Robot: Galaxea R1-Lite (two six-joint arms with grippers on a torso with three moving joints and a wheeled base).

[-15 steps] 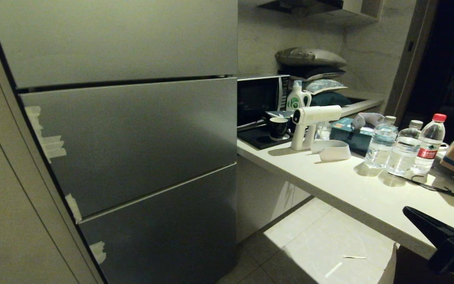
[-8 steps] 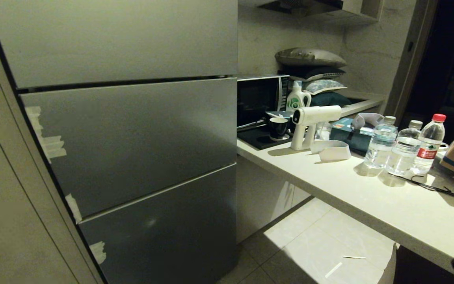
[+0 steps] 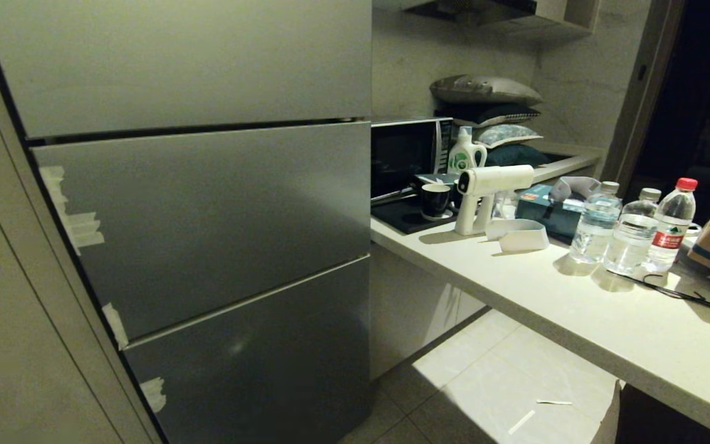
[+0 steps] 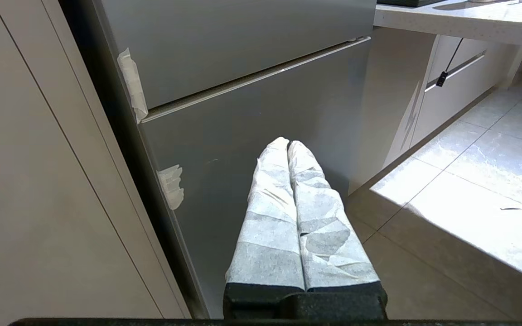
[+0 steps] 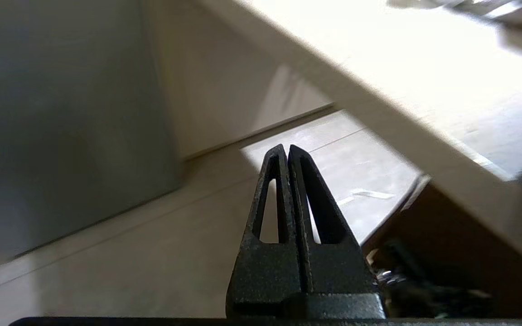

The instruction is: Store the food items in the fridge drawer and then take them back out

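Drawer closed, both your grippers empty.
Your fridge drawer [image 3: 207,222] sits flush; left gripper [image 4: 288,144] has fingers clenched below it, right gripper [image 5: 287,149] clenched low beside the surface [image 3: 577,302]. Food's nowhere visible.

No wording is reading clearly anywhere; the red label on the clear red-capped plastic bottle [image 3: 672,225] is showing only illegible white marks.

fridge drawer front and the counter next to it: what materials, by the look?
Fridge drawer: looks like brushed grey metal, satin, with a soft sheen; might be coated. Counter: pale speckled slab, matte, probably stone or composite.
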